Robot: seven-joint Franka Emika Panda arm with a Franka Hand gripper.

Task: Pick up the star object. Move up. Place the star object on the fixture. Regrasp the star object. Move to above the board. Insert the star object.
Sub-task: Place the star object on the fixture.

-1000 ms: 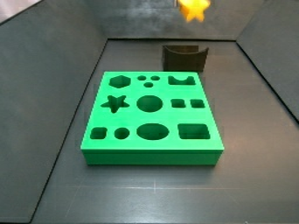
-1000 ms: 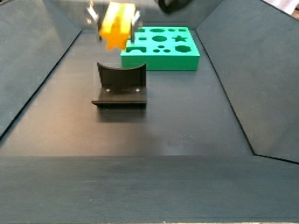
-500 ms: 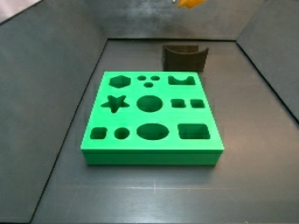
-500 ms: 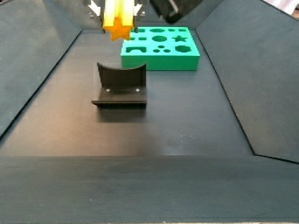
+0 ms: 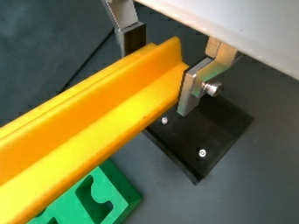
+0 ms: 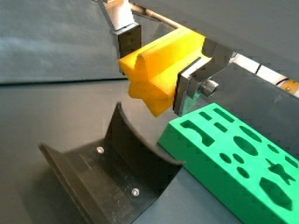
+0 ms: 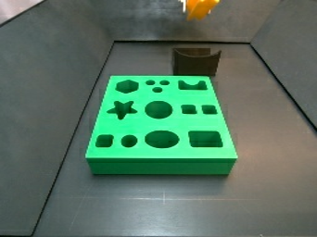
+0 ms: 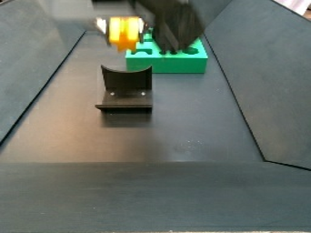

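- Dark grey floor between sloping dark walls, and that's the whole stage in both side views.
- Up high we've got the gripper, well off the floor, hanging above the fixture at the far end of the floor in a side view.
- It's clamped on the star object, silver finger plates pressed against its two flanks, dark pads tight on the plastic.
- And look at that piece: bright orange-yellow plastic, a long bar with sharp lengthwise ridges, running well out past the fingers in a wrist view.
- End-on, it shows its star face, the points clearly cut, glossy and evenly coloured.
- From the side cameras it's only a small orange-yellow blob at the top edge of the frame, and motion-blurred in a side view, so no detail there.
- Below it, the fixture sits bare: a dark curved cradle on a dark base plate with small screw heads, nothing resting in its notch.
- The star object is clear of that notch, with open air between them.
- Beside the fixture lies the board, bright green, flat on the floor, taking up the middle.
- Its recesses are all unfilled, and the star-shaped hole sits near one long edge.
- In a wrist view the board's corner lies just beside the fixture's base.
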